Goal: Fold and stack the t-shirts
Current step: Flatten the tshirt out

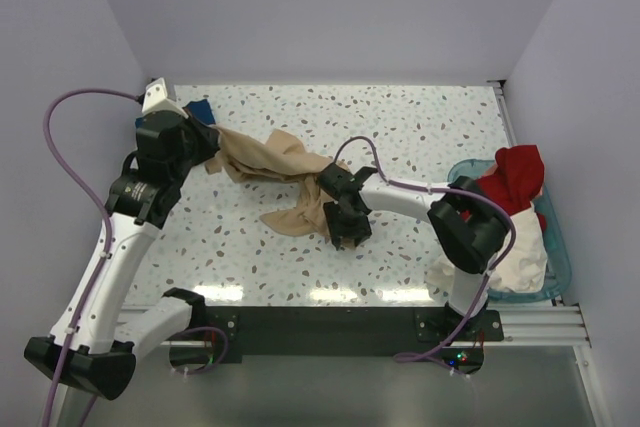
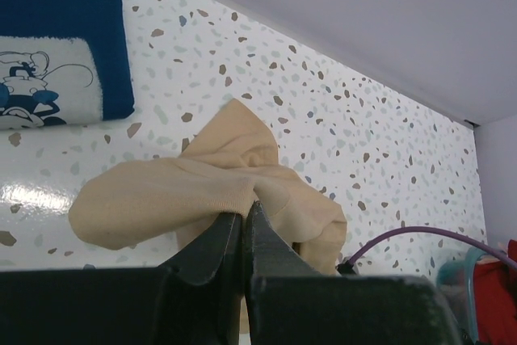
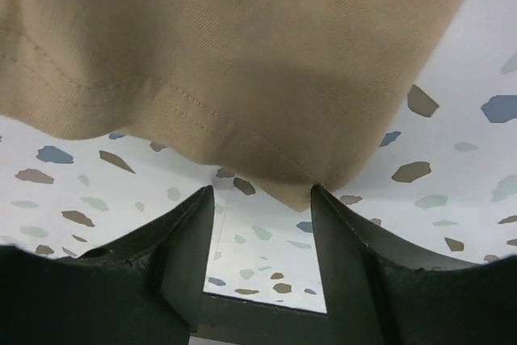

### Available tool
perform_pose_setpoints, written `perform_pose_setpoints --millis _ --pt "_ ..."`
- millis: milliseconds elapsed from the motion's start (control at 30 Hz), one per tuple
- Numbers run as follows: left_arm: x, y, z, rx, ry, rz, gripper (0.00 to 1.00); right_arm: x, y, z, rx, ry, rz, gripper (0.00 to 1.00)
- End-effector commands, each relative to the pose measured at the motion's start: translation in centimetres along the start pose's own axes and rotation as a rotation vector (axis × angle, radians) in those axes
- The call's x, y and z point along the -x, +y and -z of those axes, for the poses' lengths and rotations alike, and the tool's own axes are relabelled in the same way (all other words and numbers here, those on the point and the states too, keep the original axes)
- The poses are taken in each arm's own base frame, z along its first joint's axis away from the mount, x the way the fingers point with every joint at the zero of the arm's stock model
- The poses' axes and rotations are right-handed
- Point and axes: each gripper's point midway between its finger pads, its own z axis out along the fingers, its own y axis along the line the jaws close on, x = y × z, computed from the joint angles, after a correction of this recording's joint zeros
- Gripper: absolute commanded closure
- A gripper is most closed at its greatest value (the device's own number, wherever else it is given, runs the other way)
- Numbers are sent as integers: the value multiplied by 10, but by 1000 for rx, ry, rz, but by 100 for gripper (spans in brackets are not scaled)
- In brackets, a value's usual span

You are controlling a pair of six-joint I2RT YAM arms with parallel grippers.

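Open and empty, my right end effector (image 3: 261, 191) faces the tan t-shirt (image 3: 242, 54) hem; left end effector (image 2: 244, 212) pinches its opposite end.

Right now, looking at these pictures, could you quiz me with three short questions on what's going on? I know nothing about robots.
1. Which claw is clamped on the tan shirt? A) left B) right C) both
2. True or false: the right claw stands open, with the shirt's hem just beyond its tips.
3. Fill in: the red shirt sits in the teal ____.

Key: 1 A, the left claw pinches the cloth. 2 true. 3 basket.
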Motion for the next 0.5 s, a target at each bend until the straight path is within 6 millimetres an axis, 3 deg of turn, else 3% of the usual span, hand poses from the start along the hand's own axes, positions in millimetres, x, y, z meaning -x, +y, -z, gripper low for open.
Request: perform_pose_setpoints --millis 0,100,167,200,233,267,300,433,467 --pt "31 -8 11 -16 -83 -17 100 1 -22 -7 -130 4 -17 46" --pt "38 -7 15 -8 -106 -19 100 4 -28 -9 -167 -11 -14 49" --pt "40 -6 16 -5 -111 -21 100 4 -33 -13 -195 -10 -7 61" --pt "41 -6 17 -4 -115 -20 100 5 -36 -14 -212 -12 -4 67" --pt "42 -6 17 -5 -117 -20 100 5 -40 -17 -236 -12 3 86" --pt "43 -6 18 -5 -120 -18 100 9 -44 -16 -259 -22 5 96" --pt "45 -8 19 -13 -124 -20 100 12 -55 -13 -326 -32 9 100" --pt "57 -19 22 -57 -153 -42 100 30 -75 2 -420 -70 -2 100" --pt "63 -24 25 -70 -168 -52 100 45 -78 16 -412 -109 -31 100"
